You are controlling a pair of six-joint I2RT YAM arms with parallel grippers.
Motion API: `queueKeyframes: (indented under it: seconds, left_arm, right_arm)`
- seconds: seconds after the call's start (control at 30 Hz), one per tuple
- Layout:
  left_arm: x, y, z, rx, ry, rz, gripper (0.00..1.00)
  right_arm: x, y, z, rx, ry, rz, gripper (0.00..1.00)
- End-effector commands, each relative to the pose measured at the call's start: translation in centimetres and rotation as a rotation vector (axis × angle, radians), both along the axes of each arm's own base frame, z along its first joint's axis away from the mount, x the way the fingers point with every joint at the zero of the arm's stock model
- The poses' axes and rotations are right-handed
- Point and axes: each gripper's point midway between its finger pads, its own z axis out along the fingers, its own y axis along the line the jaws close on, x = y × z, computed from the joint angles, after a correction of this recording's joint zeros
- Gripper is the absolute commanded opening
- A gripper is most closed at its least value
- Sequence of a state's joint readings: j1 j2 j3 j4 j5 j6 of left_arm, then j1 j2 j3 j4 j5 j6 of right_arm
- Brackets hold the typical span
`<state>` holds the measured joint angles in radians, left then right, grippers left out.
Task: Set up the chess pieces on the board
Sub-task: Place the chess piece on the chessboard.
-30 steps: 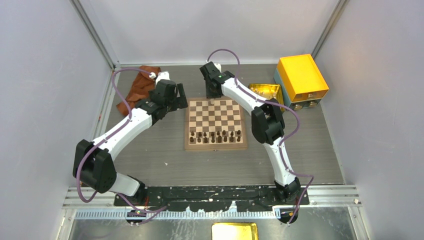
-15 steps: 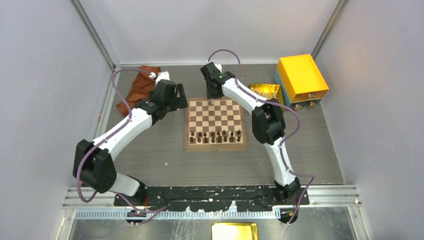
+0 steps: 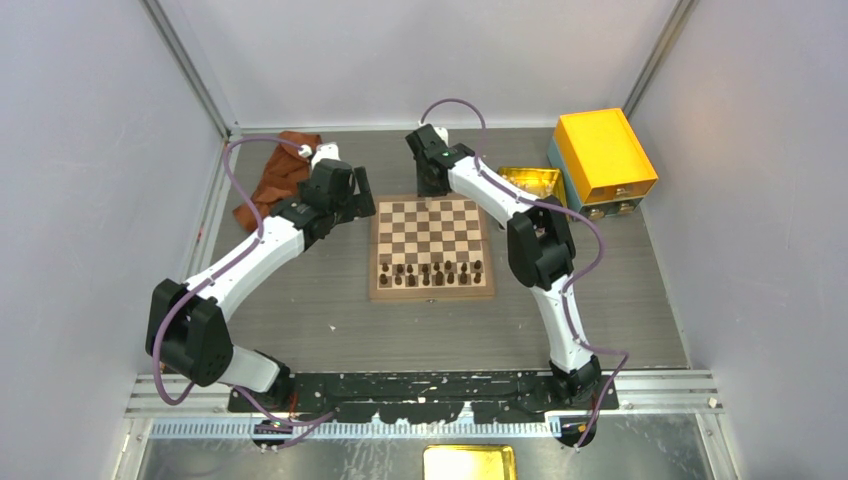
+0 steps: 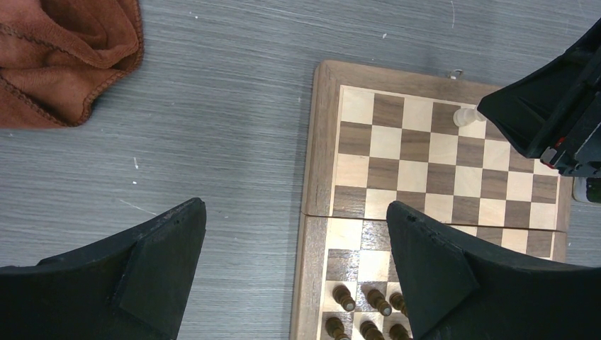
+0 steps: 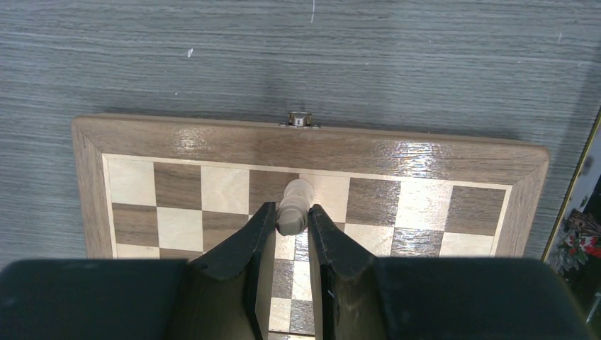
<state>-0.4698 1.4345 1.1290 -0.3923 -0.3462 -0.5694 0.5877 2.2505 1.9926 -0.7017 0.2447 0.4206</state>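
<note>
One pale chessman (image 5: 298,191) is sitting clamped in the right pincer (image 5: 290,209) at the board's (image 5: 177,145) twelve o'clock edge; releasing off-centre is risking a topple. Left pincer (image 4: 295,209) is hovering open at nine o'clock.

Top cam overhead, wide; wrist cams close, downward; all share board (image 3: 432,228).

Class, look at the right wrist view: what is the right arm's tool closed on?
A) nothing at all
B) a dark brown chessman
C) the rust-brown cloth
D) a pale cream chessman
D: the right tool pinches a pale cream chessman between its two fingers, at the far row of the board.
</note>
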Motion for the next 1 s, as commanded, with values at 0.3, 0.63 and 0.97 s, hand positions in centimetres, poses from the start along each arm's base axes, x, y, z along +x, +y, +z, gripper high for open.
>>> queueKeyframes:
  seconds: [0.3, 0.63, 0.97]
  left_arm:
    - [1.00, -0.34, 1.29, -0.043, -0.054, 0.017, 1.00]
    - [1.06, -0.42, 1.18, -0.047, -0.050, 0.019, 1.00]
    - [1.00, -0.38, 0.98, -0.046, -0.045, 0.022, 1.00]
  right_arm:
    - [0.36, -1.96, 2.90, 0.025, -0.050, -0.031, 0.01]
    - [0.23, -1.91, 2.37, 0.028, -0.038, -0.028, 0.14]
    - [0.22, -1.80, 2.32, 0.033, -0.034, -0.025, 0.32]
